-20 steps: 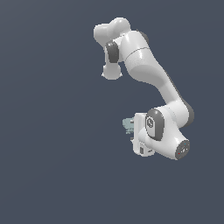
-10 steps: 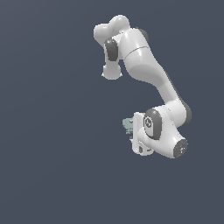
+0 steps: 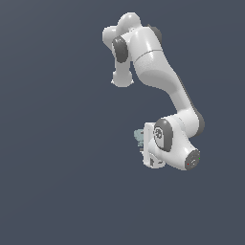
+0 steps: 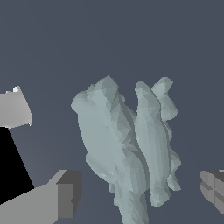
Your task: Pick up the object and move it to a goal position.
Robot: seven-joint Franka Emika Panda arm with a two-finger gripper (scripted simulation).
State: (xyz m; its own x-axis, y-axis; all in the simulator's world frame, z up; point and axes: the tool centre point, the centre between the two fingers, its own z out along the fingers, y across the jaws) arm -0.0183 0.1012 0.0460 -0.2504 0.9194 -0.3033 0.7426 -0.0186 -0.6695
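Ext. view: white arm (image 3: 158,81) folds down from upper centre to a bent wrist at lower right of centre, all against a plain dark blue-grey backdrop; no table edge or corner shows, so nothing can be placed by those. Gripper (image 3: 143,143) sits at the wrist's end on the ext. view's left side, mostly hidden behind the wrist housing. Small pale teal-grey lump (image 3: 139,137) pokes out right at the gripper, touching or just beside the white body; it's much smaller than the hand. Finger state can't be read from here. Wrist view: lump (image 4: 127,148) fills the centre, irregular, faceted, w/ two or three upright ridged lobes. One grey finger pad (image 4: 65,194) on one side, other pad (image 4: 213,191) on the opposite side; lump lies between them. Fingers are apart, w/ clear dark gaps betw. each pad and the lump, so no contact visible. Same plain backdrop behind the lump.
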